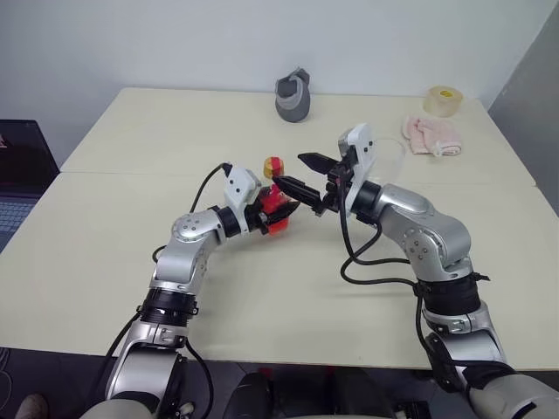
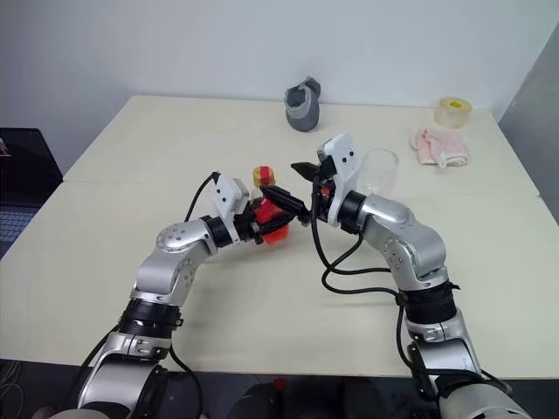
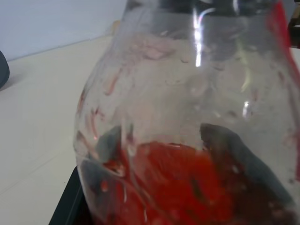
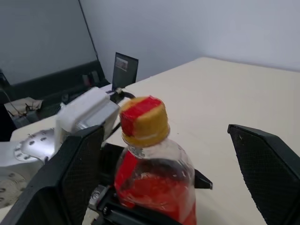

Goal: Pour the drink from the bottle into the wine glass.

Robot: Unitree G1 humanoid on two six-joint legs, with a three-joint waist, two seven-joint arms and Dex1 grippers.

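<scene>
My left gripper (image 1: 278, 212) is shut on the bottle (image 1: 276, 202) and holds it upright above the middle of the table (image 1: 122, 218). The small clear bottle has red drink (image 3: 183, 183) in its lower half and a yellow and red cap (image 4: 143, 119) on its mouth. My right gripper (image 1: 302, 175) is open, level with the cap, and its two black fingers (image 4: 70, 178) stand wide on either side of the cap without touching it. The wine glass (image 2: 382, 170) stands on the table just behind my right hand, partly hidden by it.
A grey cup-shaped object (image 1: 293, 94) sits at the table's far edge. A roll of tape (image 1: 443, 99) and a pink cloth (image 1: 431, 135) lie at the far right. A laptop (image 1: 17, 175) is off the table's left side.
</scene>
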